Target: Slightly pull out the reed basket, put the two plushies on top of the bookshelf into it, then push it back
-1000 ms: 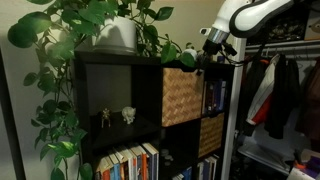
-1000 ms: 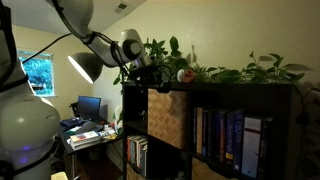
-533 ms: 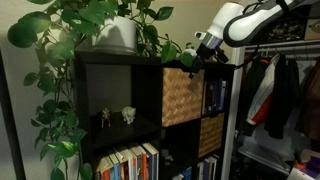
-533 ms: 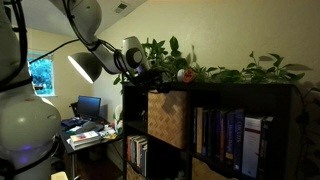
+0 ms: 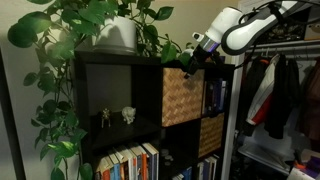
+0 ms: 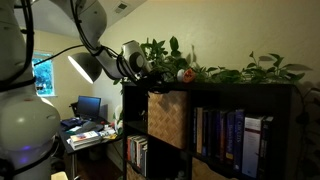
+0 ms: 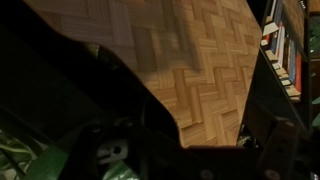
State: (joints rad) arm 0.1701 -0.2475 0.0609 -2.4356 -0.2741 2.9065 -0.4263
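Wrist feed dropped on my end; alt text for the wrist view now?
A light tan woven reed basket with a herringbone weave fills most of the frame, seen close up. Dark, shadowed shapes cover the left and bottom, too dim to identify; book spines show at the right edge and green leaves at bottom left.

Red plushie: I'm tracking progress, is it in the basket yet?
No, the red plushie sits on top of the bookshelf, above the basket.
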